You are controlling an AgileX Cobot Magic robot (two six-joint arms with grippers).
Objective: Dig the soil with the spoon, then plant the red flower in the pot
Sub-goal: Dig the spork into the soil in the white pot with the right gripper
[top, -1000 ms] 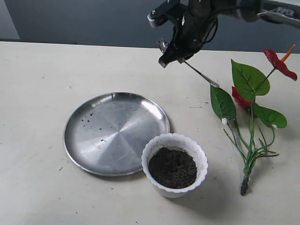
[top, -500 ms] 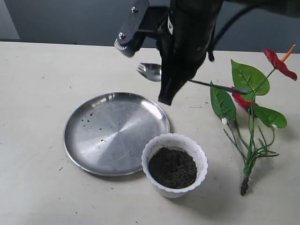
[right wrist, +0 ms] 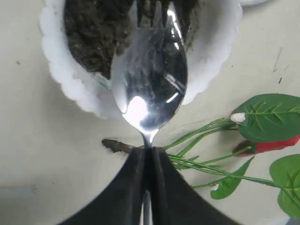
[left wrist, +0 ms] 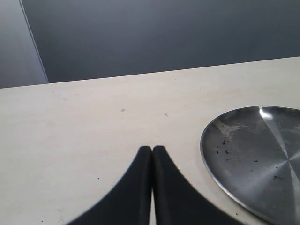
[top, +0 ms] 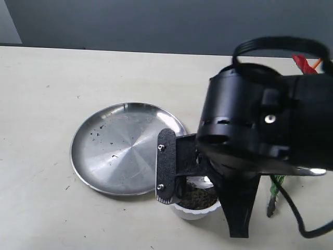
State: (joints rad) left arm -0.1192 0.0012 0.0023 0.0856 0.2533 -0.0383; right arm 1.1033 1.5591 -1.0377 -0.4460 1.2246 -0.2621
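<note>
Steel catches the eye first: the spoon (right wrist: 149, 79), its tip toothed like a spork, hangs bowl-down directly over the pot (right wrist: 61, 75), with the tines at or just above the soil (right wrist: 91, 33). We cannot tell from either view whether the tines have touched the earth yet. The right gripper (right wrist: 149, 161) has its jaws clamped together on the spoon's thin handle, close below the bowl.

We judge the digging step to be at its very start. The soil in the right wrist view looks level and undisturbed, with no hollow opened. In the exterior view the pot (top: 193, 211) stands on the table (top: 47, 78) touching or just beside the near edge of the steel plate (top: 114, 146), and the right arm hides most of it.

The red flower (right wrist: 262, 140) lies flat on the table beside the pot, stems toward it, untouched and not planted. In the exterior view only a red bloom tip (top: 301, 61) and the stem end show past the arm.

The left gripper (left wrist: 152, 154) has its jaws pressed together on nothing, well apart from the pot, over bare table beside the plate (left wrist: 253, 159). A few dark crumbs speckle the plate.

Outstanding: dig the hole, put down the spoon, pick up and plant the flower.
</note>
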